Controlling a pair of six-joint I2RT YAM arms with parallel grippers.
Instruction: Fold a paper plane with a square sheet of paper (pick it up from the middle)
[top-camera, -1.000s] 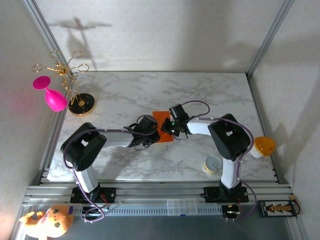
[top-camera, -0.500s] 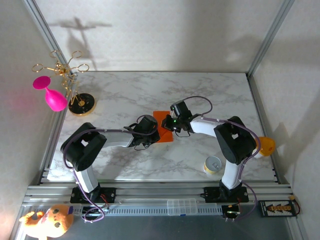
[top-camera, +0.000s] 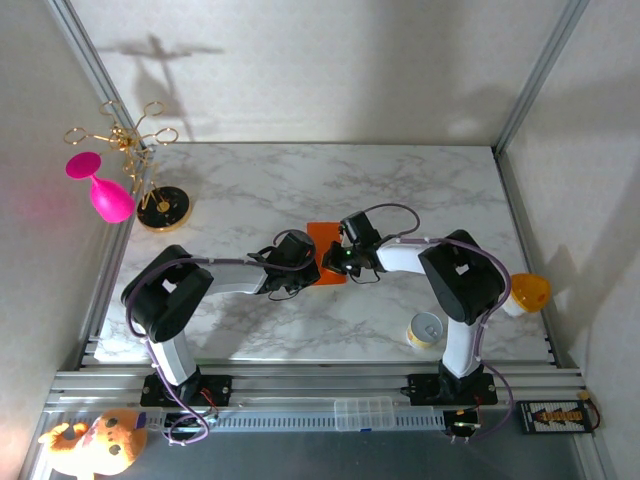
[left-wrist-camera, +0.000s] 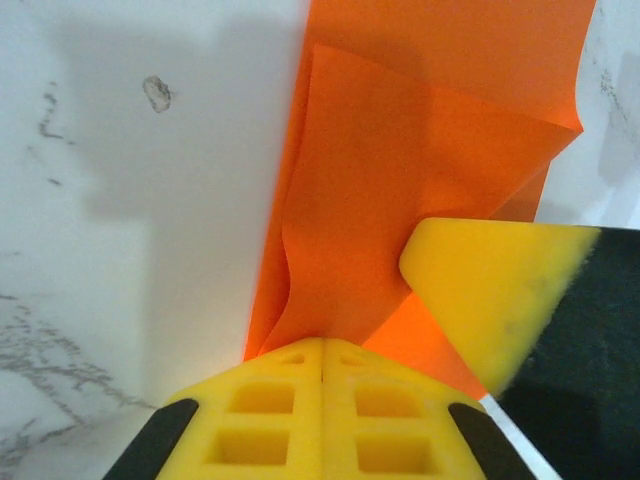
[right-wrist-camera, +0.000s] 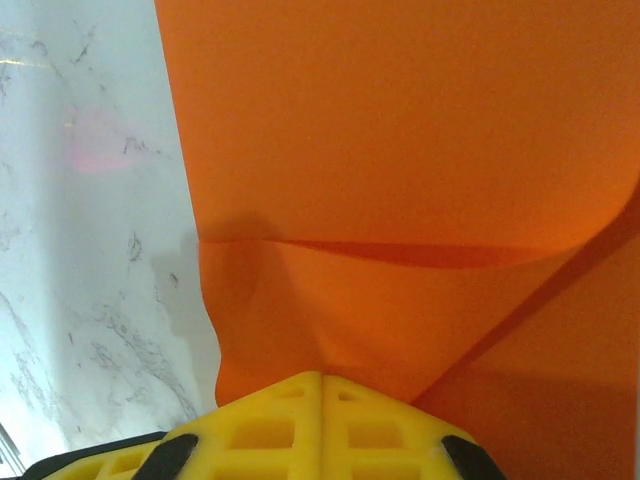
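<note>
We see the marble table (top-camera: 400, 180) walled in white on three sides, with metal frame posts (top-camera: 535, 75) rising at its back corners. Bare marble runs from the middle of the table to the back wall and out toward the right edge.

Both arms reach inward and meet near the table's centre. The square sheet of paper (top-camera: 322, 236) lies there, partly folded. Its far edge shows beyond the two wrists and the rest sits under them.

From the left wrist, the sheet (left-wrist-camera: 400, 180) has one straight long edge lying on the marble. A flap is raised over it, ending in a sharp corner at the right. The left gripper (left-wrist-camera: 322, 345) has its yellow pads pressed together on the flap's near edge, which buckles up from between them. The right gripper's finger (left-wrist-camera: 490, 290) is just beside them, over the paper.

From the right wrist, the sheet (right-wrist-camera: 400, 130) is lifted and bowed. A soft crease runs across it, and its left edge stands over white marble. The right gripper (right-wrist-camera: 322, 378) is likewise pinched together on the paper.

A yellow can (top-camera: 426, 330) stands near the right arm's base. An orange-yellow cup (top-camera: 527, 292) sits at the right edge, and a pink goblet (top-camera: 100, 190) and gold stand (top-camera: 150, 175) are far left.
</note>
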